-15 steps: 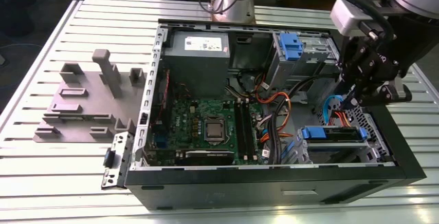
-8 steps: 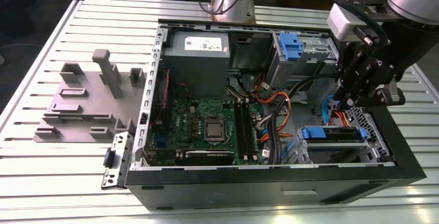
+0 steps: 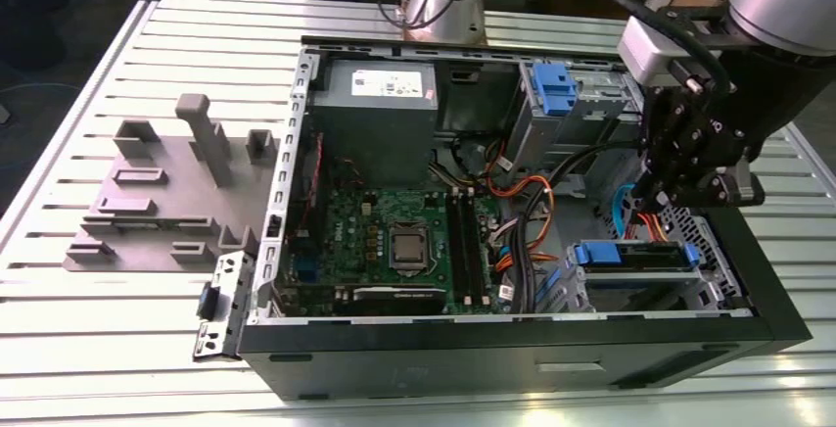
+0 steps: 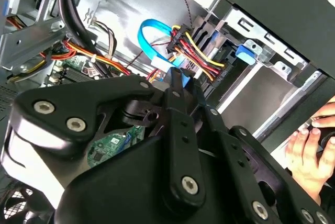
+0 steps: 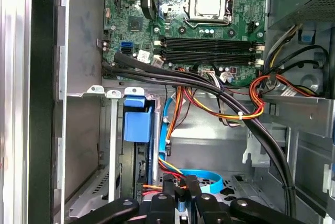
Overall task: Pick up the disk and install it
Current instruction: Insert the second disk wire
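Observation:
The disk (image 3: 635,255) sits edge-on in the lower drive bay at the case's front corner, on the exterior view's right. Its blue carrier frame is visible in both wrist views (image 5: 138,121) (image 4: 246,51). My black gripper (image 3: 660,200) hangs inside the case just above and behind that bay. The first wrist view has its fingers (image 5: 168,188) drawn close together, with a small blue plug pinched between them. This plug is the end of the blue data cable (image 4: 151,38), which loops away from the fingertips (image 4: 178,96).
The open case (image 3: 523,349) lies on a slatted metal table (image 3: 105,349). Inside are the motherboard (image 3: 392,241), the grey power supply (image 3: 376,104), a blue latch (image 3: 555,87) and bundled wires (image 5: 225,103). A grey fixture (image 3: 163,192) stands beside the case. A hand (image 4: 309,145) rests outside it.

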You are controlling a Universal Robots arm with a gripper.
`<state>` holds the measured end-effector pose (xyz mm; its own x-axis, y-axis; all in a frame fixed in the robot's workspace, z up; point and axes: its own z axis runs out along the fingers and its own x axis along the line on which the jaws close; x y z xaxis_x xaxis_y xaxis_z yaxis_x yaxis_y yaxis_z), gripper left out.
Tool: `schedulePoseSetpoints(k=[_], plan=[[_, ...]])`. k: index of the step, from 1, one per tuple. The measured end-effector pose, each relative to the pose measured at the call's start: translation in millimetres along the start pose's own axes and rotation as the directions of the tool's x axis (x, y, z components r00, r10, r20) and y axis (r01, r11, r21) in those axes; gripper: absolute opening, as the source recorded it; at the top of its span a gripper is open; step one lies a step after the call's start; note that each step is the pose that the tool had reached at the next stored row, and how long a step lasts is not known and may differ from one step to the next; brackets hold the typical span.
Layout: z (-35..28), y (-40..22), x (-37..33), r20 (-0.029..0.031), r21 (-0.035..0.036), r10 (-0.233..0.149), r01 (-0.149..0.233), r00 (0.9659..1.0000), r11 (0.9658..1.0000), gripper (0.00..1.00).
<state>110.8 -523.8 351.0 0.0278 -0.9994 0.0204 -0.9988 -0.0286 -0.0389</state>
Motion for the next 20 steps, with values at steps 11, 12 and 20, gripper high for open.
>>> schedulePoseSetpoints(k=[11,12,20], plan=[[4.1,0.1,-0.1,-0.0507,-0.0015,-0.002,0.002,0.9987,1.0,0.21],[4.1,0.1,-0.1,-0.0509,-0.0015,-0.002,0.002,0.9987,1.0,0.21],[5.0,1.1,-0.1,-0.0487,-0.0014,-0.004,0.004,0.9988,1.0,0.16]])
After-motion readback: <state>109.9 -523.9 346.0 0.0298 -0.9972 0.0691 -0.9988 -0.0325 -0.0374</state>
